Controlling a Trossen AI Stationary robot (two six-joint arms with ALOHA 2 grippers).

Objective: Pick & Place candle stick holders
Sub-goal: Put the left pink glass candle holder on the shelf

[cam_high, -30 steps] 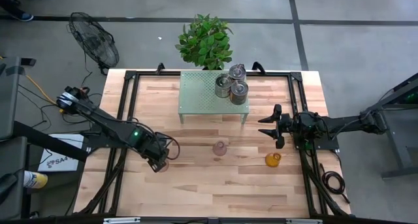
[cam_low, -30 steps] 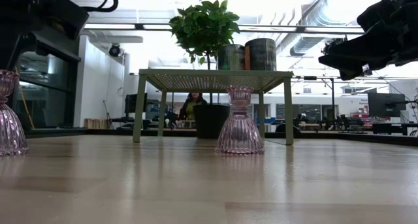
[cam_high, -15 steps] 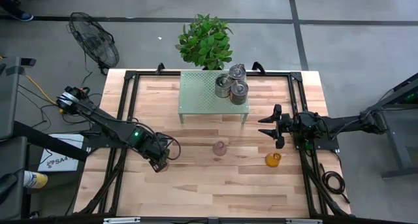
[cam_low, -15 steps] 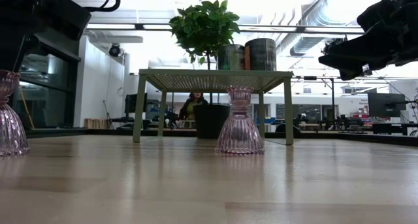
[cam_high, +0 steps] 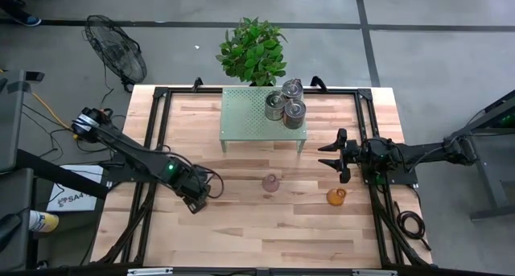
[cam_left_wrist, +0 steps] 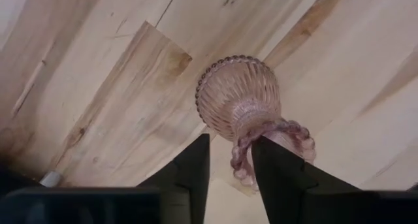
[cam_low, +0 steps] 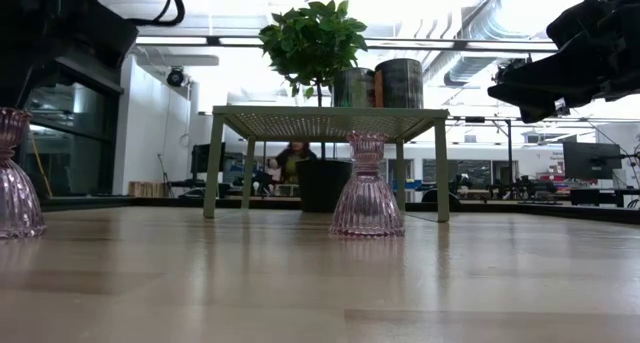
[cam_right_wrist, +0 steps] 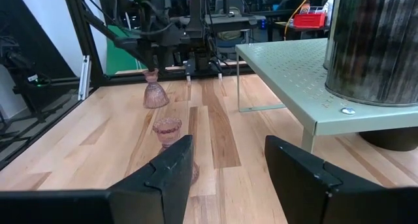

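Near the left edge of the pale wooden worktop (cam_high: 265, 228), the left gripper's (cam_left_wrist: 230, 164) fingers are closing at the rim of a ribbed pink glass candle holder (cam_left_wrist: 239, 100), suggesting lift-off soon, while the right gripper (cam_high: 335, 155) waits half-open at the right edge.

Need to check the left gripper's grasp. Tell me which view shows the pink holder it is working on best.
The left wrist view: the pink holder is near the middle of the frame, the side of its rim between the left gripper's fingers. The high view hides it under the gripper, the low view shows it at the edge, and the right wrist view shows it far off.
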